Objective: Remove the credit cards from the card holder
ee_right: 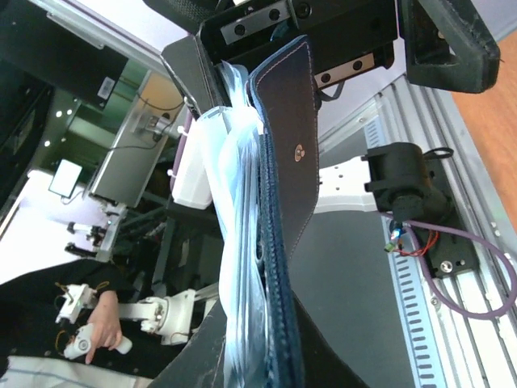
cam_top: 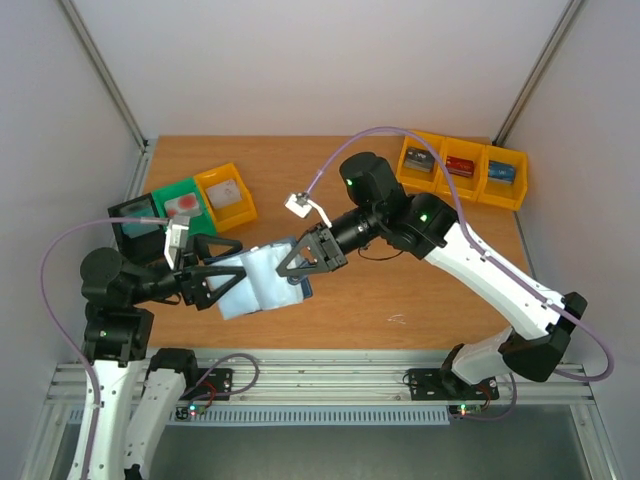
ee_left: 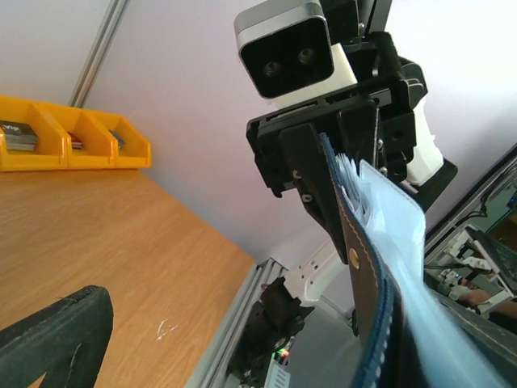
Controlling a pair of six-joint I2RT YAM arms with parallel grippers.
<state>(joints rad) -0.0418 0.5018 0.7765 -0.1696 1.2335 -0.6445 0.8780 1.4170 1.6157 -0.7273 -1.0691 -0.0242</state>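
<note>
1. Near edge first: the wallet (cam_top: 262, 278) isn't on the table (cam_top: 400, 290) at all. It hangs in the air over the near-left part, strung between the two arms.
2. The left end effector (cam_top: 225, 278) looks spread apart. In its own wrist view one finger (ee_left: 56, 339) sits well clear of the navy cover, so I'd say it's cradling the wallet, not pinching it.
3. The right end effector (cam_top: 300, 268) comes in from the other side and looks clamped on the wallet's far end.
4. The credit cards must be inside. All I can see is pale layers fanned along the open edge, and I can't tell card from lining.
5. To do this step well, I'd pin the cover firmly with one arm, then have the other nip just one card edge and pull straight along the pocket. The stuff is soft, so it'll sag or twist if yanked.
6. Far side: three yellow bins (cam_top: 462, 168) at the far-right corner, and green (cam_top: 180, 205), yellow and black ones toward the far-left.
</note>
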